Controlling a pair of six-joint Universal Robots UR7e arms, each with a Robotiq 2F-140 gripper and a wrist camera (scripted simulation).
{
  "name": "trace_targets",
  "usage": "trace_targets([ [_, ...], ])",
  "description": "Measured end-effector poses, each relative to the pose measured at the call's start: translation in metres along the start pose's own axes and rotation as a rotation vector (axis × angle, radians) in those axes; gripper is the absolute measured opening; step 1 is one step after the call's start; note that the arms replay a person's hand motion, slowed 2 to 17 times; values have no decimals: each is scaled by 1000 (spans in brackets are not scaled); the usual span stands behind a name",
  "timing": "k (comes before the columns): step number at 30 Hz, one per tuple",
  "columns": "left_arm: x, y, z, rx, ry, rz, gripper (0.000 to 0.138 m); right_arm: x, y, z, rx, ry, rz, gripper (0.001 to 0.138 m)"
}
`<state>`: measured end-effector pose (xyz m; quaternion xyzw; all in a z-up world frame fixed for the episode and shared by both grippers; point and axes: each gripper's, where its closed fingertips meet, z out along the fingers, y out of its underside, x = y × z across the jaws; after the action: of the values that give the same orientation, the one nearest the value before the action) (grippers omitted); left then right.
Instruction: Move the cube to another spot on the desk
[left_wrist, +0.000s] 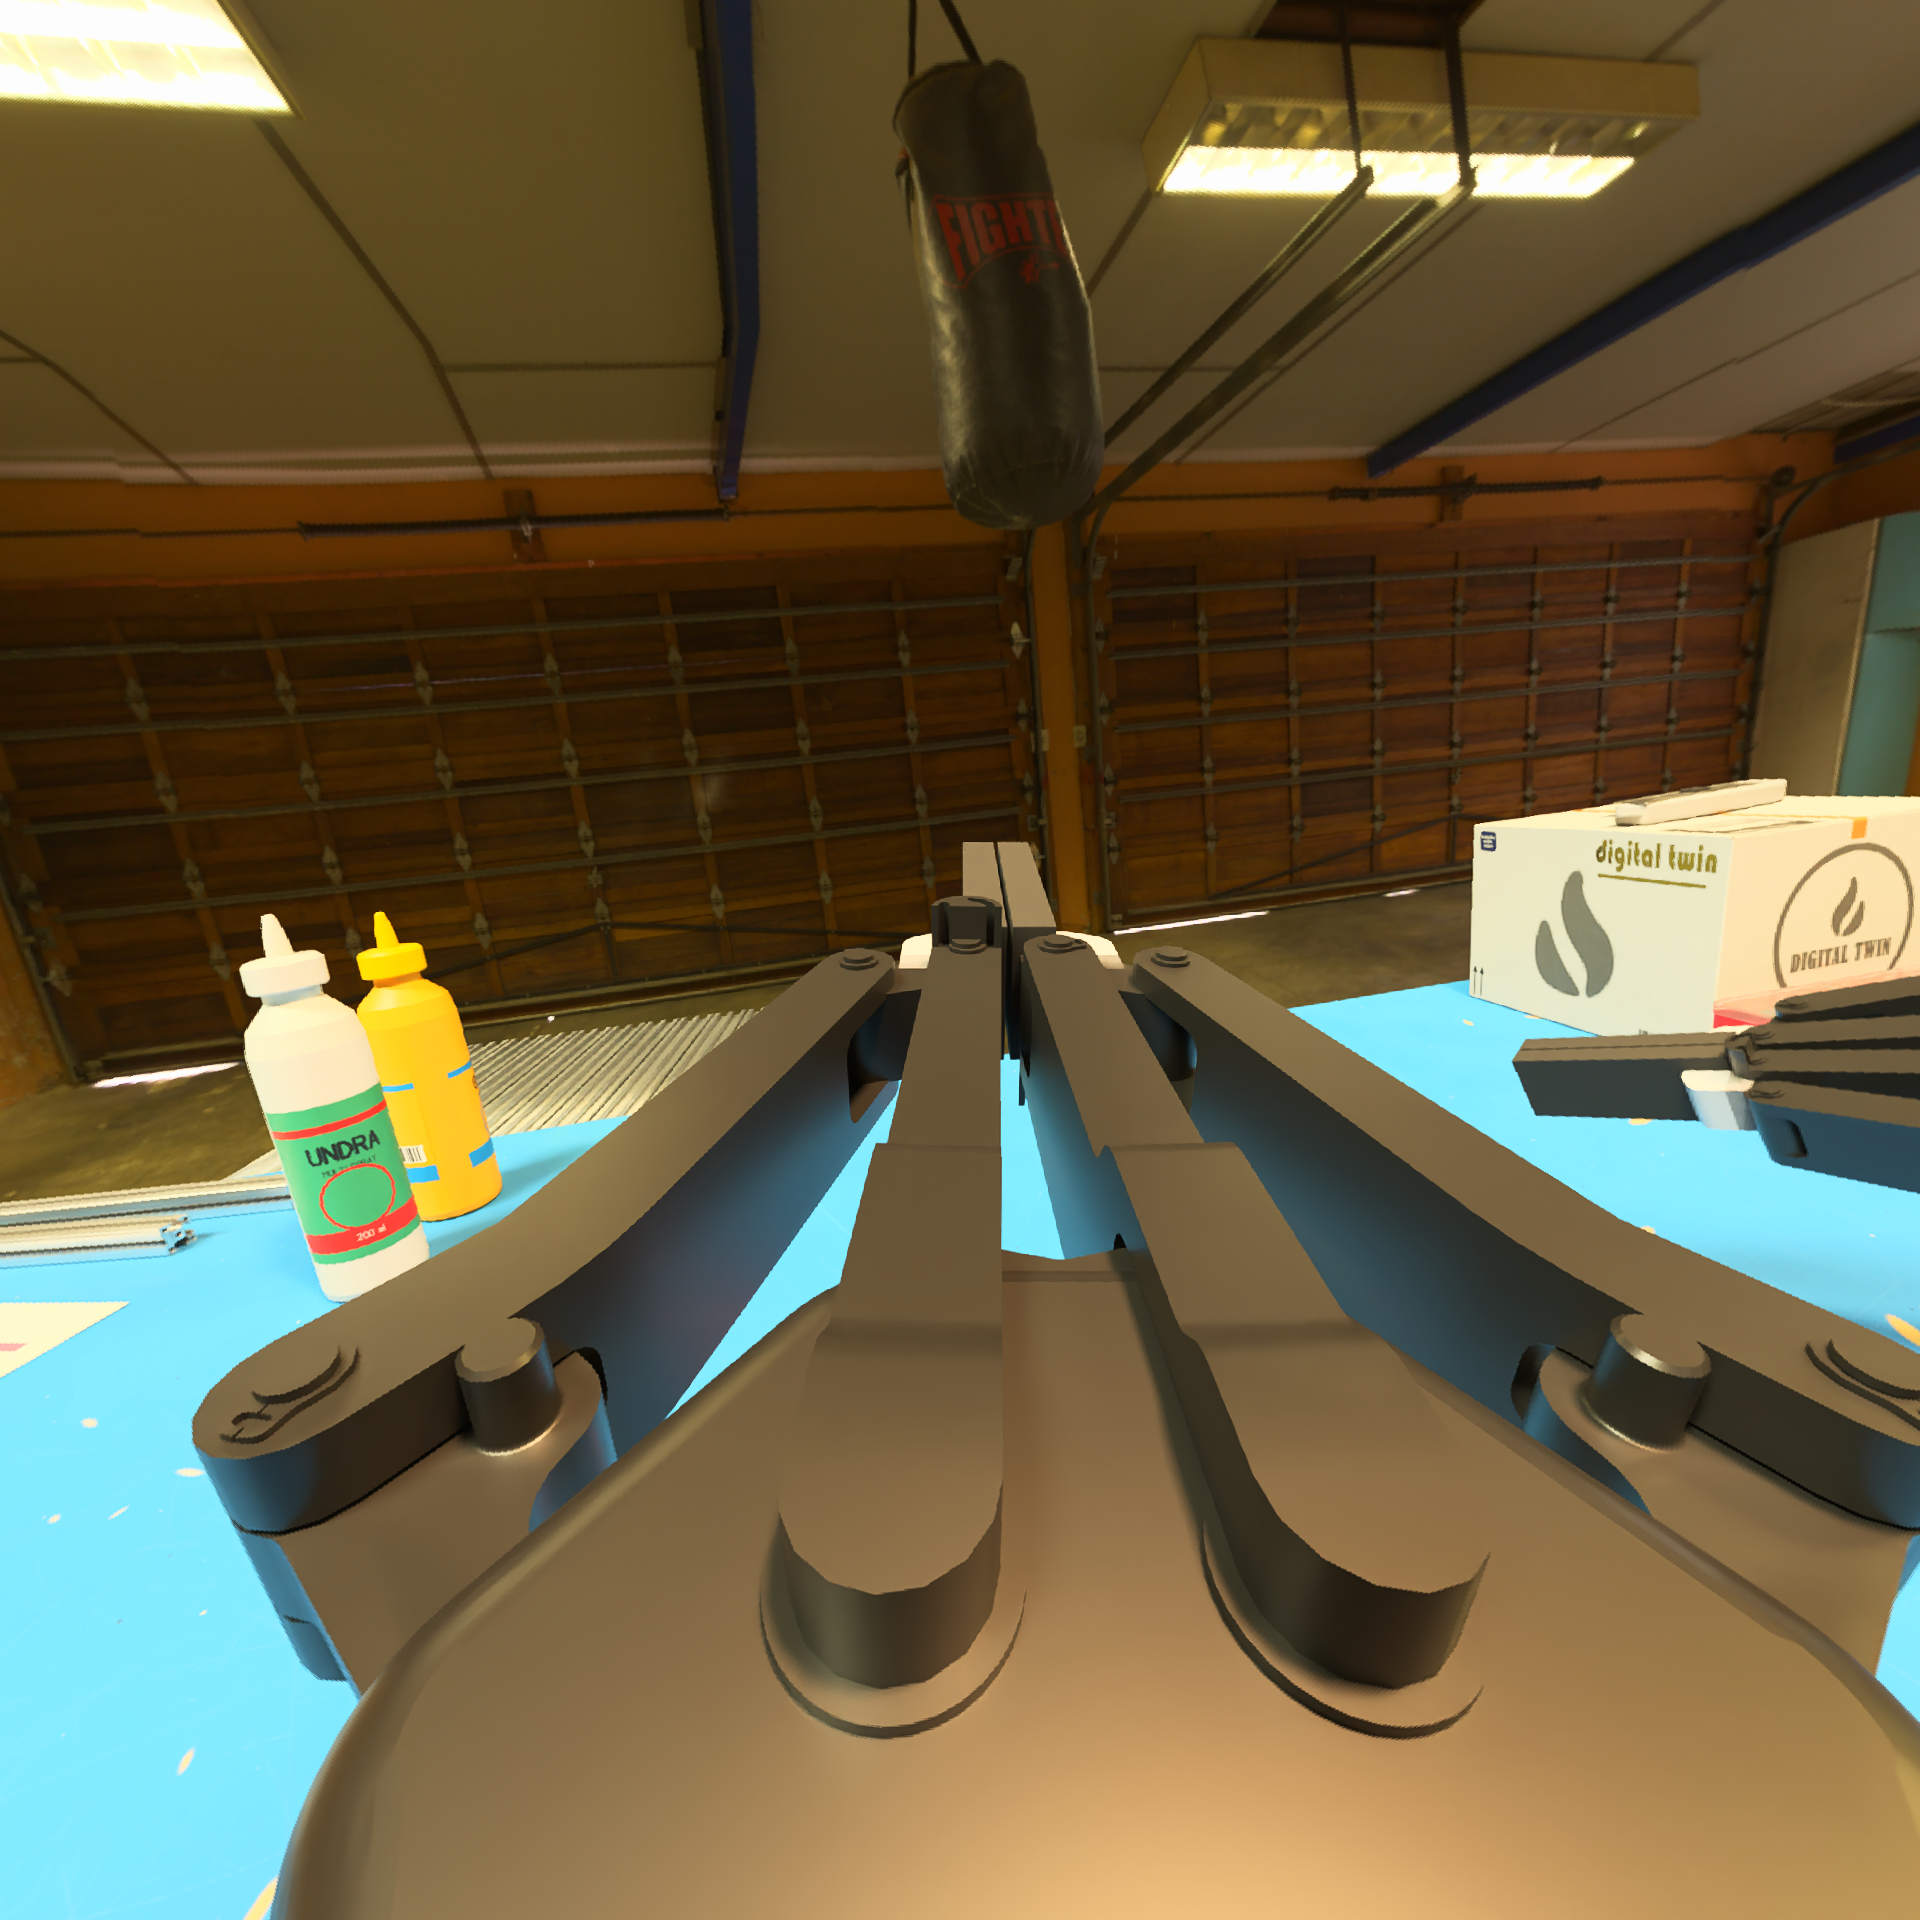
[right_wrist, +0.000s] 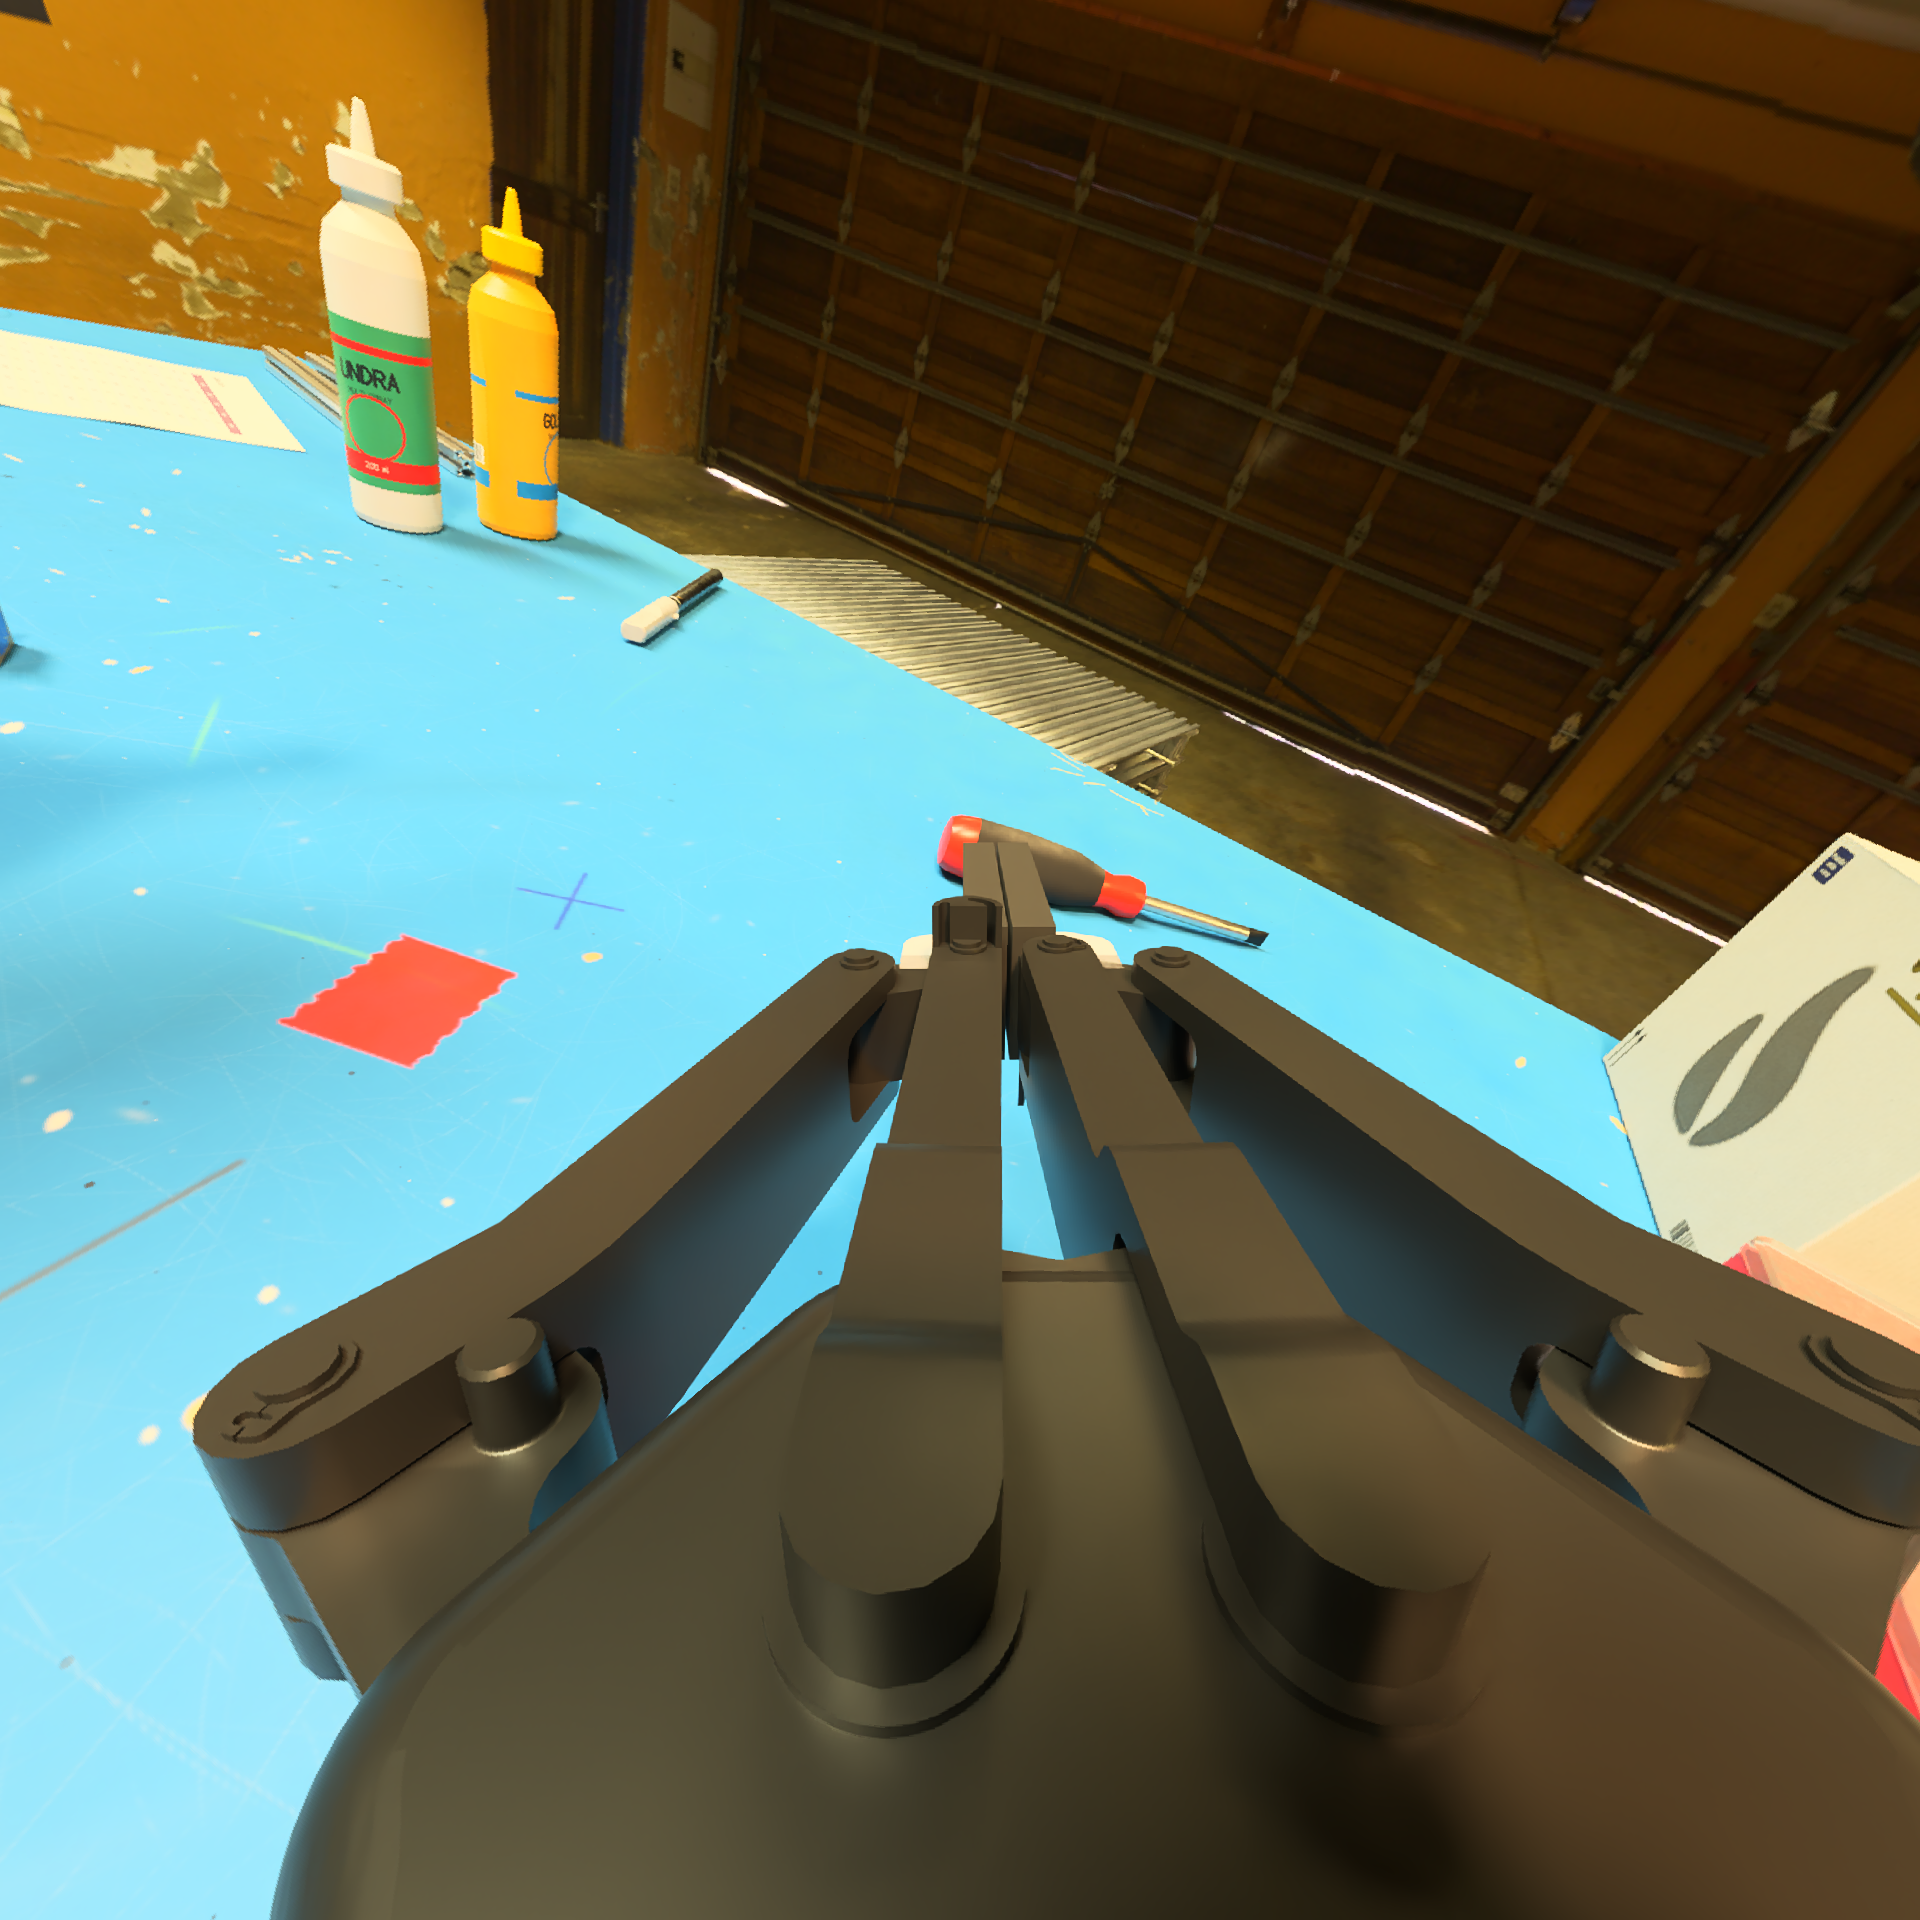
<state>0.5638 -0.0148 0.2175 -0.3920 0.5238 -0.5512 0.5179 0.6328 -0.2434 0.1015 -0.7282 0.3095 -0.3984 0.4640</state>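
No cube shows clearly in either view. Only a sliver of something dark blue (right_wrist: 4, 636) sits at the left edge of the right wrist view, and I cannot tell what it is. My left gripper (left_wrist: 1000, 875) is shut with nothing between its fingers, held above the blue desk (left_wrist: 125, 1558) and pointing level toward the garage door. My right gripper (right_wrist: 1000, 875) is also shut and empty, tilted down over the desk (right_wrist: 416, 779), its tips just in front of a red-and-black screwdriver (right_wrist: 1081, 878). The right gripper also shows in the left wrist view (left_wrist: 1538, 1081), at the right.
A white bottle with a green label (left_wrist: 327, 1122) (right_wrist: 379, 343) and a yellow bottle (left_wrist: 426, 1081) (right_wrist: 514, 384) stand near the far left edge. A white box (left_wrist: 1683, 909) (right_wrist: 1787, 1049) stands at the right. A marker (right_wrist: 670, 606), a red patch (right_wrist: 400, 997), a paper sheet (right_wrist: 135, 395) and metal rails (left_wrist: 104, 1221) lie on the desk.
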Motion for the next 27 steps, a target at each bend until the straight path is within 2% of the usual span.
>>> trace_targets([
  [8, -21, -25, -6, 1, 2, -15, 2, -2, 1, 1, -3, -11, 12, 1],
  [13, -36, -34, -9, -34, 5, -14, 9, -3, 2, 2, -7, -16, 16, 1],
  [20, -61, -34, -12, -116, -12, 12, 22, -2, 2, 2, -7, -12, 9, 1],
  [27, -82, -25, -15, -196, -8, 57, 25, -2, 0, 1, 0, -12, 6, 1],
])
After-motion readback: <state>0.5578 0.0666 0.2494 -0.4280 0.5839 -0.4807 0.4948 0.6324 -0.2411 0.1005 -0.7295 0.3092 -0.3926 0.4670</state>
